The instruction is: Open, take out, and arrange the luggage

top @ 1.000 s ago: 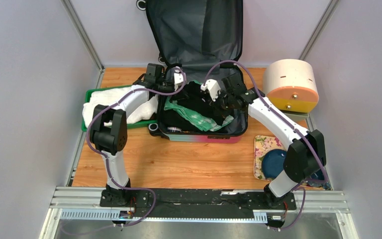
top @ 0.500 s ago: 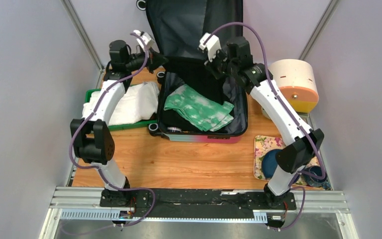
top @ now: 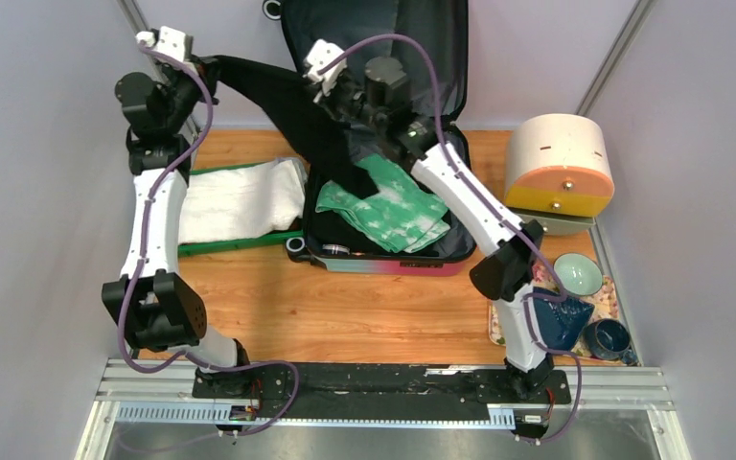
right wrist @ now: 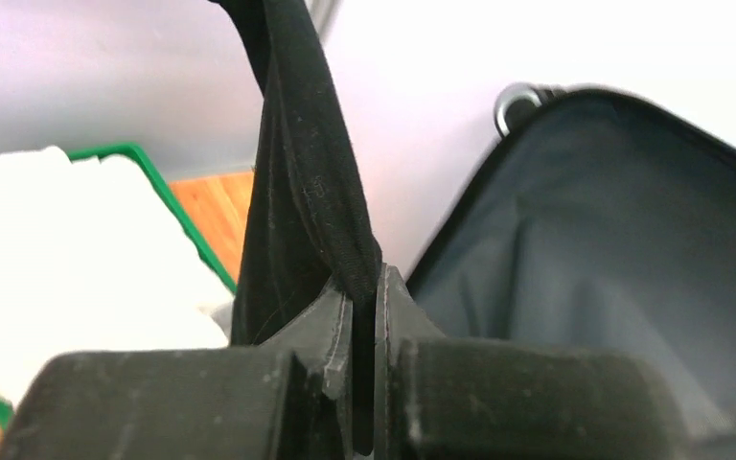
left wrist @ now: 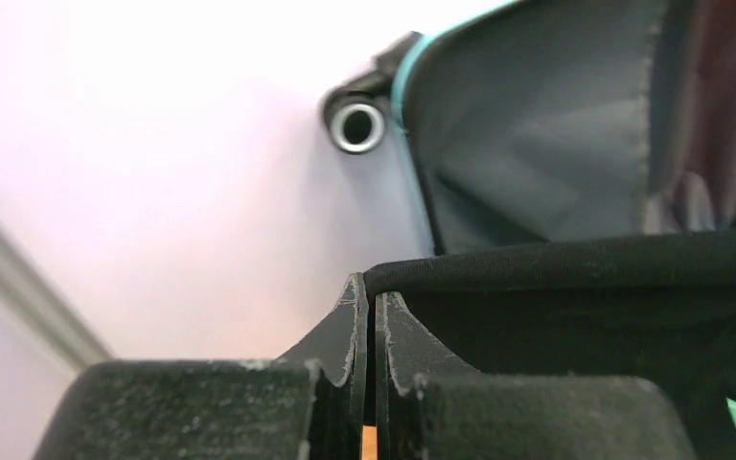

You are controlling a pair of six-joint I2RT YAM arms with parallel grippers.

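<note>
The luggage (top: 383, 265) lies open at the back of the table, its grey-lined lid (top: 383, 38) upright against the wall. A green patterned cloth (top: 388, 206) lies in the lower half. A black garment (top: 297, 110) is stretched in the air between both grippers, and its loose end hangs over the luggage. My left gripper (top: 211, 65) is high at the back left, shut on one corner of the black garment (left wrist: 585, 287). My right gripper (top: 333, 94) is above the luggage, shut on the other part of the black garment (right wrist: 307, 192). Both wrist views show the jaws pinched together on black fabric.
A green tray (top: 240, 241) holding a white towel (top: 240, 196) sits left of the luggage. A cream-and-orange round container (top: 558, 163) stands at the right. A floral tray (top: 498, 321) with bowls lies at the front right. Walls close in the sides and back.
Both arms have risen from inside the luggage and lifted the black garment out. The left gripper has swung up and far left, stretching the cloth between the grippers.
</note>
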